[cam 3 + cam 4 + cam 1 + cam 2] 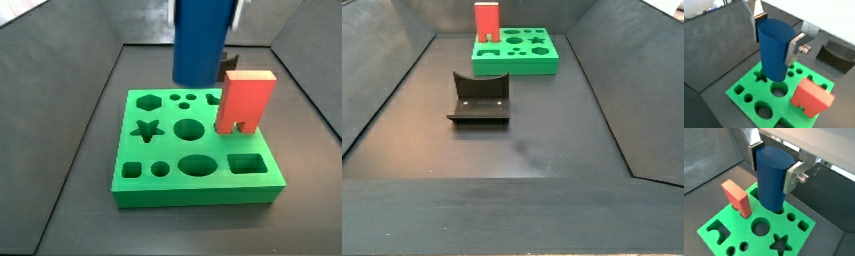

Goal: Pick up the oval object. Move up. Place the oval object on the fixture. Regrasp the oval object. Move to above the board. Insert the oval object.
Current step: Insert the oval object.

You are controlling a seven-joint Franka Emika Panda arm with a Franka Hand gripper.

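Green board (160,165) below; hand (776,36) grips oval object (775,52) (upright).

The oval object (205,40) hangs from the pincer (777,36) above.

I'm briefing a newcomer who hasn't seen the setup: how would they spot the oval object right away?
Find the green board on the dark floor. Above it hangs the gripper, whose fingers clamp the oval object, a smooth dark-blue upright peg. The neighbouring red block is boxy and stands on the board; the peg hangs above it.
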